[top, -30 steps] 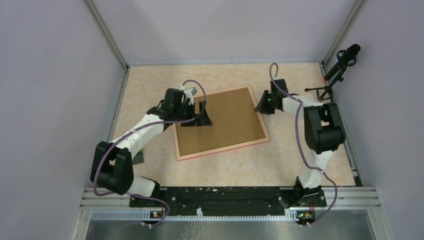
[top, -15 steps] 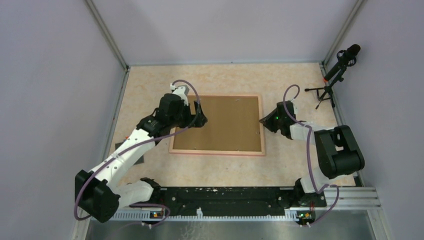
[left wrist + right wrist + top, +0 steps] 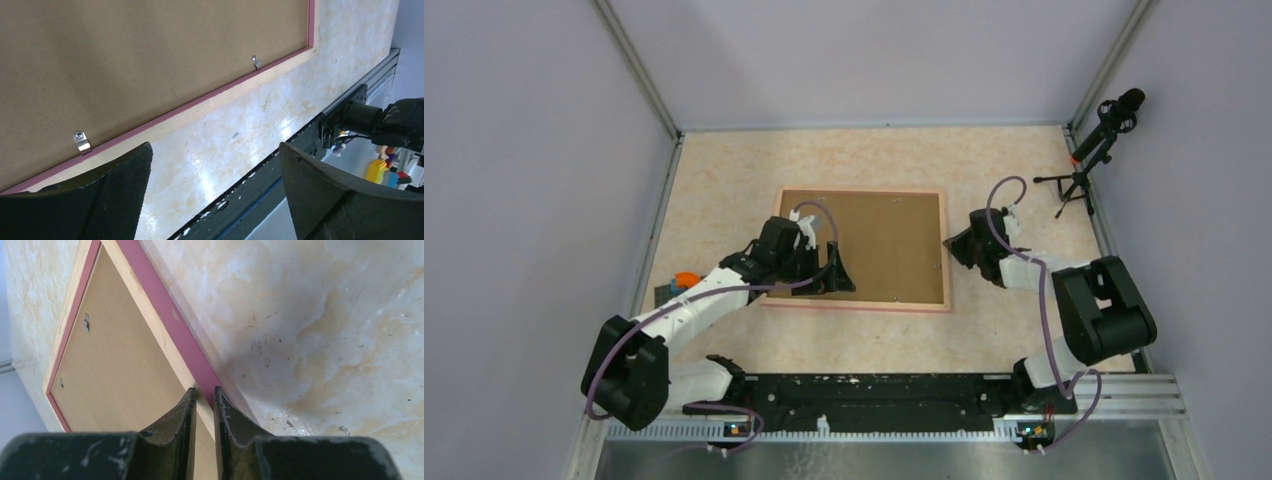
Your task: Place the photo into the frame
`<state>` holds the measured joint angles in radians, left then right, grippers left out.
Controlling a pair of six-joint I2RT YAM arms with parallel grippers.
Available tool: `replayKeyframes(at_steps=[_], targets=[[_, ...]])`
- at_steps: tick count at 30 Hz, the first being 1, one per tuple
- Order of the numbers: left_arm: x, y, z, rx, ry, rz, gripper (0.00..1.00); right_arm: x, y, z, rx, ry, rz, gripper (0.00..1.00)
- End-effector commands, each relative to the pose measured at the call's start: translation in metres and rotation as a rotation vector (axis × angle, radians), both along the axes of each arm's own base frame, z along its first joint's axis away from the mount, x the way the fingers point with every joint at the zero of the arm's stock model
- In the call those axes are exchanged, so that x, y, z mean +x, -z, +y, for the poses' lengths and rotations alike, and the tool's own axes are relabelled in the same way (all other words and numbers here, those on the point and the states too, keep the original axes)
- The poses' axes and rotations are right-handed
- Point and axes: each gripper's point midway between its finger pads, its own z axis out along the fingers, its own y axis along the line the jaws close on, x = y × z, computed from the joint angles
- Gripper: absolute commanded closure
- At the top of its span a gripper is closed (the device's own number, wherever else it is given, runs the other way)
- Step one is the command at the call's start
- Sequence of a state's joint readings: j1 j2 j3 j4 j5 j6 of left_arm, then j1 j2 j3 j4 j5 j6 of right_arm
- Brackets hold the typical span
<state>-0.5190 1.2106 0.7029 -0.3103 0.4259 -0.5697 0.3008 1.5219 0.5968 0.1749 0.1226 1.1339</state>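
Pinkish frame lies back-up mid worktop, brown backing board in it. Over its near rail, left fingers released wide. At right rail, right fingers almost together astride edge; actual grip, cannot tell.

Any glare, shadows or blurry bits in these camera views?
Left wrist view: a bright sheen on the table beside the frame, near fingers soft. Right wrist view: grey shadow on the table past the frame's edge. Top view: even light, no glare.
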Motion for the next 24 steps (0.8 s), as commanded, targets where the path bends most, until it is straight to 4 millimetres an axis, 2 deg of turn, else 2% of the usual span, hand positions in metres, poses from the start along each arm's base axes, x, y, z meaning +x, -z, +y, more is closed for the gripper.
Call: replayKeyframes(at_steps=[1,10,14,18,24], targets=[[-0.005,0.008,-0.008,-0.057,-0.051,0.090,0.01,-0.010,0.020,-0.004,-0.061,-0.016,0.066,1.00],[-0.009,0.042,0.012,0.013,-0.289,0.241,0.01,-0.011,0.022,-0.003,-0.078,-0.049,0.063,1.00],[-0.010,0.067,0.024,0.066,-0.400,0.308,0.02,-0.011,0.018,-0.002,-0.079,-0.067,0.052,1.00],[0.007,0.086,0.028,0.101,-0.442,0.333,0.04,-0.021,0.022,-0.005,-0.087,-0.071,0.073,1.00],[0.037,0.095,0.027,0.125,-0.450,0.401,0.12,-0.056,0.036,-0.011,-0.139,-0.135,0.165,1.00]])
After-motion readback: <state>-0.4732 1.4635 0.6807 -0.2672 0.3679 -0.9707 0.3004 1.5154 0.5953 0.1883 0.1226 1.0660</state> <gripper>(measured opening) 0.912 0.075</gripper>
